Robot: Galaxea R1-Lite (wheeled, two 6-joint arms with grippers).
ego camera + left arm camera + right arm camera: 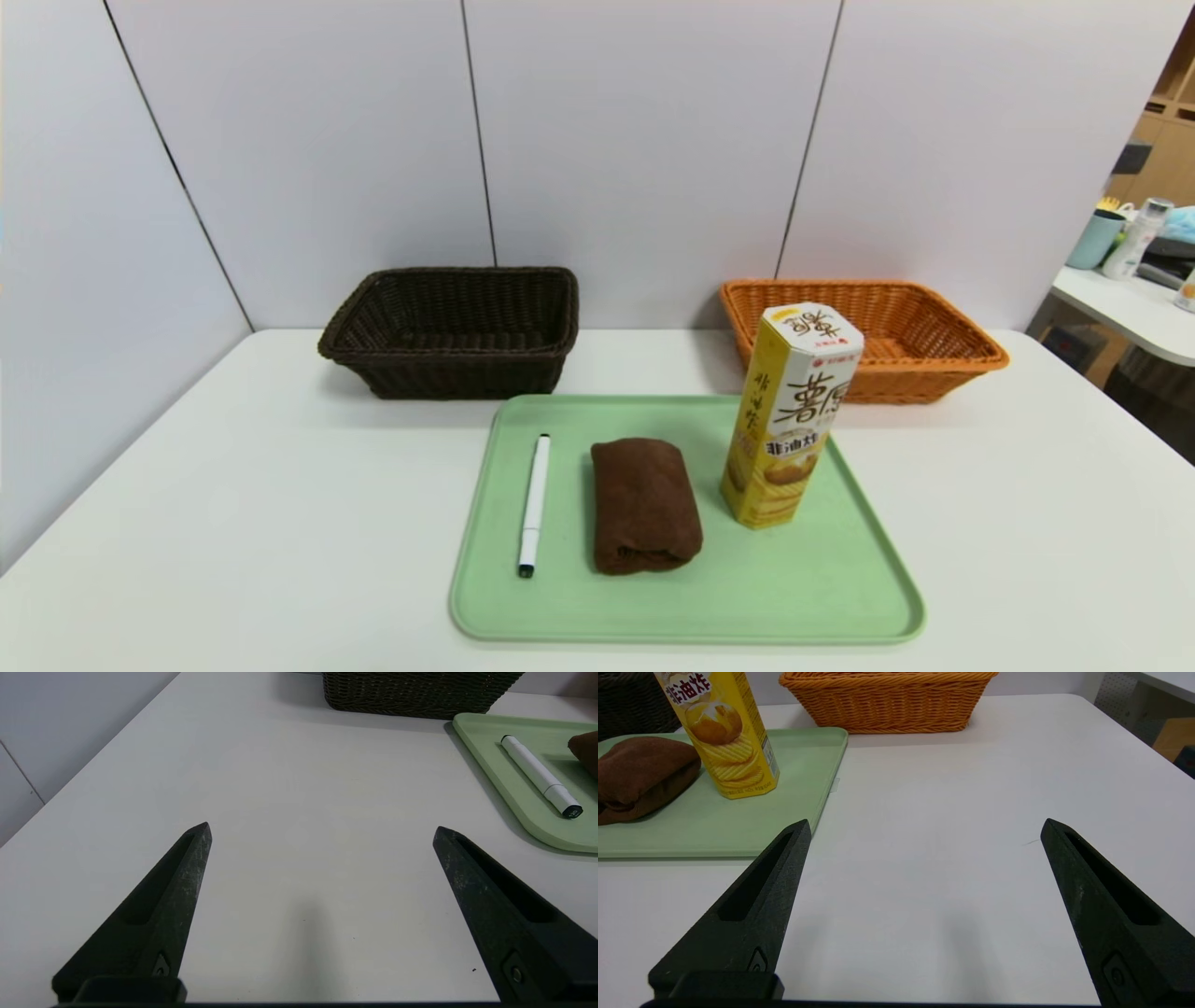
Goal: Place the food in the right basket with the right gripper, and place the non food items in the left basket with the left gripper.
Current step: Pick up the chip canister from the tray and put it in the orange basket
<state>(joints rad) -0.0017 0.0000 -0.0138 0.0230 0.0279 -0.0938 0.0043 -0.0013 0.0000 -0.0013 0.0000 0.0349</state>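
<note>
The food, a tall yellow-and-white snack box [792, 415] [720, 732], stands upright on the right side of a green tray [822, 597]. To its left lie the non food items: a brown rolled towel [644, 506] [642, 772] and a white marker pen [534, 504] [539, 775]. The dark brown left basket [453, 329] [416, 693] and the orange right basket [864, 336] [887, 700] sit at the back of the table. My left gripper [322, 830] is open over bare table left of the tray. My right gripper [924, 828] is open over bare table right of the tray. Neither arm shows in the head view.
The white table [233, 504] is walled by pale panels behind and on the left. A side desk [1134, 313] with cups and bottles stands past the table's right edge. The tray's rim [822, 807] lies close to one right finger.
</note>
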